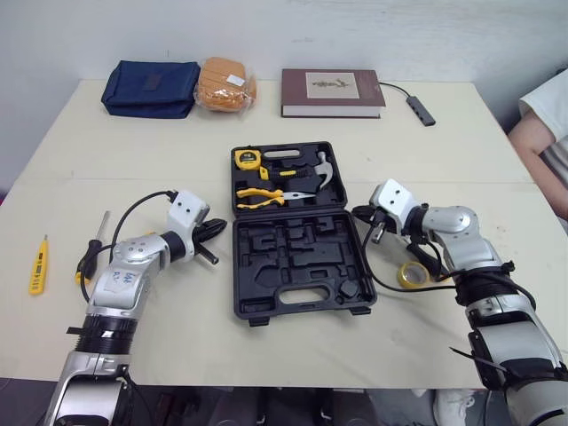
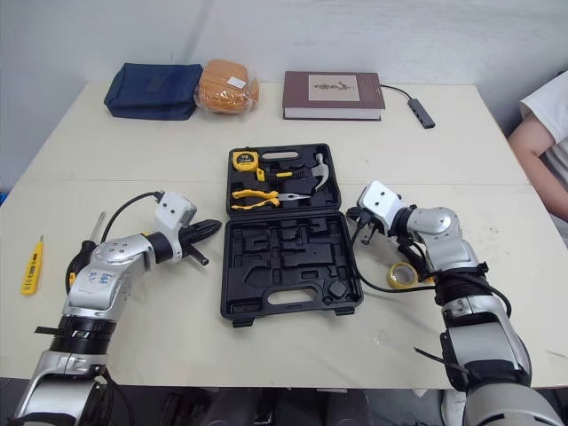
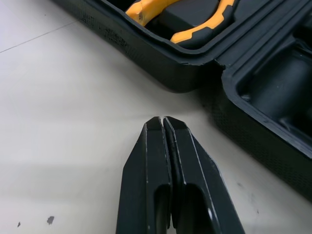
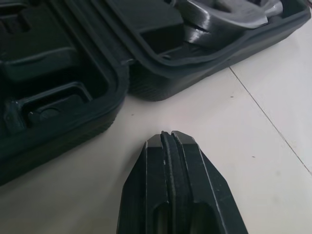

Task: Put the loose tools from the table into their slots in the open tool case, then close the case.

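The black tool case (image 1: 240, 266) lies open in the middle of the table. Its far half holds a yellow tape measure (image 1: 248, 160), yellow-handled pliers (image 1: 261, 194) and a hammer (image 1: 324, 169); the near half's slots are bare. A yellow tester screwdriver (image 1: 38, 264) and a black-handled screwdriver (image 1: 96, 241) lie loose at the far left. A roll of yellow tape (image 1: 411, 275) rests by my right forearm. My left gripper (image 1: 216, 229) is shut and empty, just left of the case's hinge. My right gripper (image 1: 360, 214) is also shut and empty, just off the case's right edge.
Along the table's back edge sit a blue pouch (image 1: 151, 87), an orange bagged bundle (image 1: 226, 84), a brown book (image 1: 333, 91) and a cabled adapter (image 1: 422, 109). A person's arm (image 1: 537, 142) shows at the right edge.
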